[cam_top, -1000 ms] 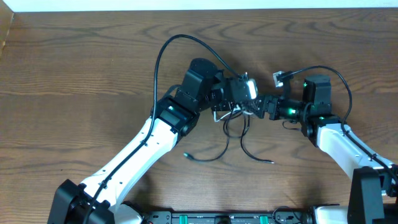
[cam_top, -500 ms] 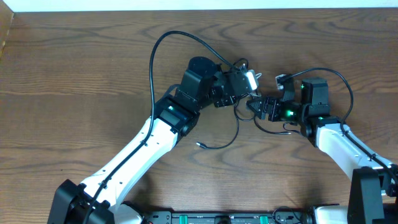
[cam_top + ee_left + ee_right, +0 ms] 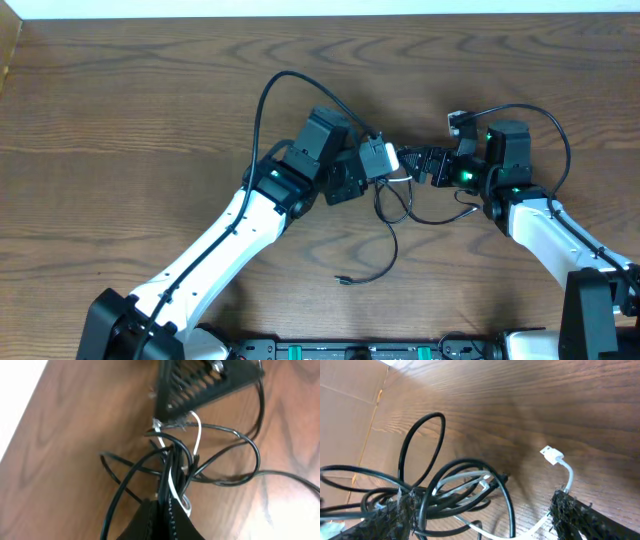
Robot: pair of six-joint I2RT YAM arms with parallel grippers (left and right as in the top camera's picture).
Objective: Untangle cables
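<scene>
My left gripper [image 3: 161, 506] squeezes the tangled cables [image 3: 173, 462] tight. My right gripper [image 3: 480, 505] is spread wide, black loops touching one finger.

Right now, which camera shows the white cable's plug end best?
The right wrist view: the white plug stands alone and sharp, its white cable curving down from it. The left wrist view shows only white loops among the black cables, no plug. Overhead, it cannot be picked out for sure.
</scene>
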